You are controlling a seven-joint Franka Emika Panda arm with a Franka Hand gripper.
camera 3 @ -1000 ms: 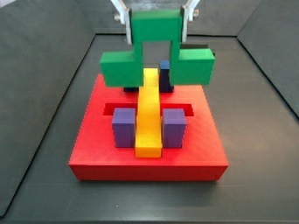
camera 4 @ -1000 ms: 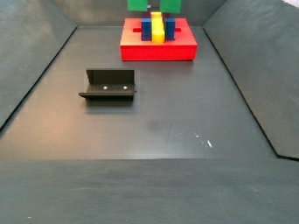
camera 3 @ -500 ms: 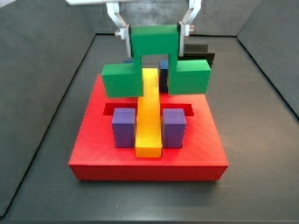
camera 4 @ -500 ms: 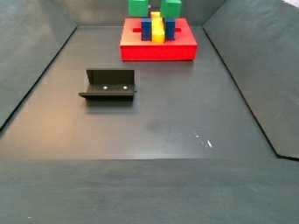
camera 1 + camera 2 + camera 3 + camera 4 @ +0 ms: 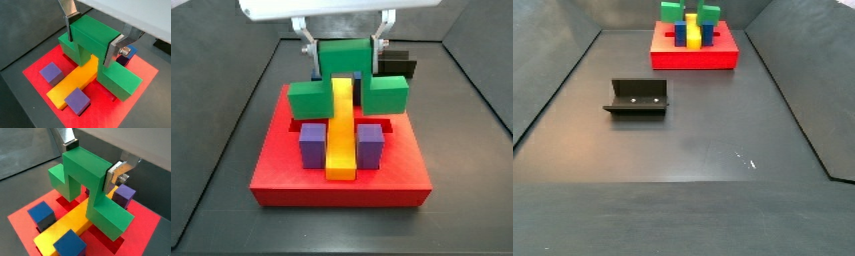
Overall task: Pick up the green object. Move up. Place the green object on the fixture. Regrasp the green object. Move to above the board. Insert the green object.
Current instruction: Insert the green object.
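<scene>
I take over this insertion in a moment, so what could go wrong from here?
1. The green object straddles the yellow bar, its two legs hanging on either side. A slight sideways offset could land a leg on the bar and jam it.
2. The claw grips only the top of the piece, so any contact might tilt it between the fingers.
3. The legs descend close to posts on the board; they may catch.

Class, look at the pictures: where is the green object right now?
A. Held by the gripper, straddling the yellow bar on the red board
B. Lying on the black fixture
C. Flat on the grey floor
A: the gripper clamps the green object, its two legs either side of the yellow bar on the board; the fixture stands empty.
</scene>
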